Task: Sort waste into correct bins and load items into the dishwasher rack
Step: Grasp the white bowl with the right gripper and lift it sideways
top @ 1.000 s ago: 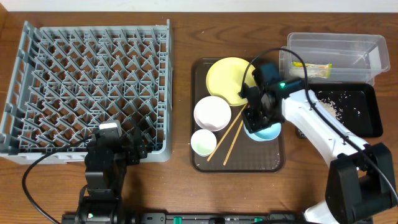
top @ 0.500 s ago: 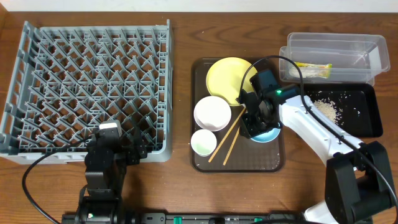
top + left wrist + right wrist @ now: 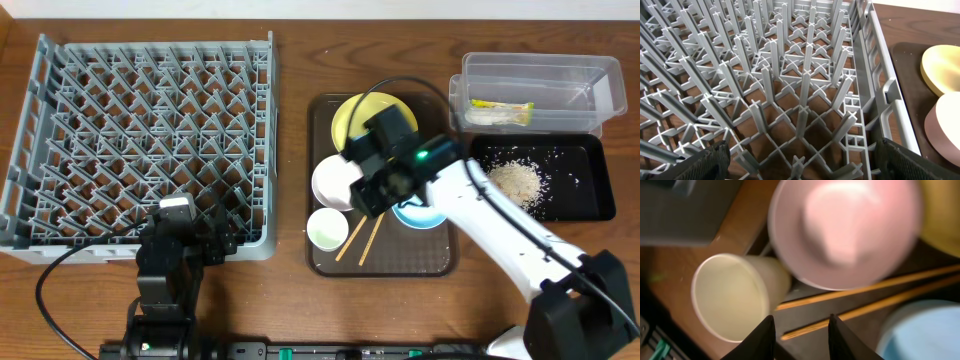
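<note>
**Chopsticks on the brown tray: right pincer hovering empty above them**

Chopsticks [image 3: 350, 240]: the pair is lying slantwise across the near half of the brown serving tray [image 3: 420, 252], passing between the small white cup [image 3: 326, 228] and the light blue bowl [image 3: 418, 215]. They are lying flat on the tray floor, so a low pinch is likely being called for.

Other dishes: the white bowl [image 3: 333, 180] is sitting at the tray's left edge. The yellow plate [image 3: 352, 115] is resting at its far end, partly hidden by the arm. All are waiting to be loaded.

Dishwasher rack [image 3: 150, 130]: it is standing well to the left of the tray, and no dishes are showing in it.

Waste: the snack wrapper [image 3: 502, 110] is lying in the clear container [image 3: 590, 85], right of the tray's far end. The rice scraps [image 3: 518, 183] are heaped in the black tray [image 3: 590, 200], just right of the brown tray. Sorting is looking finished.

Right gripper [image 3: 801, 336]: it is hanging over the middle of the tray, pointing down at the chopsticks. Its fingers are standing partly spread, holding and touching nothing.

Left gripper [image 3: 802, 150]: it is waiting over the rack corner nearest the tray, spread wide and empty, probably ready to receive.
</note>
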Robot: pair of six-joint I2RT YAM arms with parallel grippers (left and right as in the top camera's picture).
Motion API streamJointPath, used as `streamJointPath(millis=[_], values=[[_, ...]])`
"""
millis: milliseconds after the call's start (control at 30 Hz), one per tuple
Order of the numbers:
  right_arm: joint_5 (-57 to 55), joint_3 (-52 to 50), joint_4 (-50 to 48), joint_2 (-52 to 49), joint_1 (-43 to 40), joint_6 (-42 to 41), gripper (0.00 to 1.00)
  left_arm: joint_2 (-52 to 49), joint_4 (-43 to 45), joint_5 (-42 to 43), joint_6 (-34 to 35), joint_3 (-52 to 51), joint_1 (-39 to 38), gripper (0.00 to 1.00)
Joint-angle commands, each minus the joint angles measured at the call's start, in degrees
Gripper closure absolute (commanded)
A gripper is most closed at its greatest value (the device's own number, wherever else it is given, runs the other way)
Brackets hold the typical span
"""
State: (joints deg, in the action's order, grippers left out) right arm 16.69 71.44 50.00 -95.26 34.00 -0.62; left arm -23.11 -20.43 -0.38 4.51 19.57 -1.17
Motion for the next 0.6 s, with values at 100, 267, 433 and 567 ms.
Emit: streamJointPath(millis=[100, 267, 433, 567], values=[[-1.3, -2.0, 0.1, -2.1, 5.9, -2.9, 0.69, 0.0, -0.1, -0.3, 0.5, 1.1, 0.2, 0.06], [-4.4, -4.2, -1.6, -3.2, 7.3, -6.4, 0.78, 0.0, -0.1, -0.3, 0.5, 1.1, 0.2, 0.06], [-4.4, -4.8, -4.0, -3.5, 7.3, -7.1, 0.96, 0.0, -0.1, -0.3, 0.5, 1.1, 0.2, 0.06], [-3.4, -4.7, -6.6, -3.5, 7.3, -8.8, 0.99, 0.0, -0.1, -0.3, 0.5, 1.1, 0.2, 0.06]])
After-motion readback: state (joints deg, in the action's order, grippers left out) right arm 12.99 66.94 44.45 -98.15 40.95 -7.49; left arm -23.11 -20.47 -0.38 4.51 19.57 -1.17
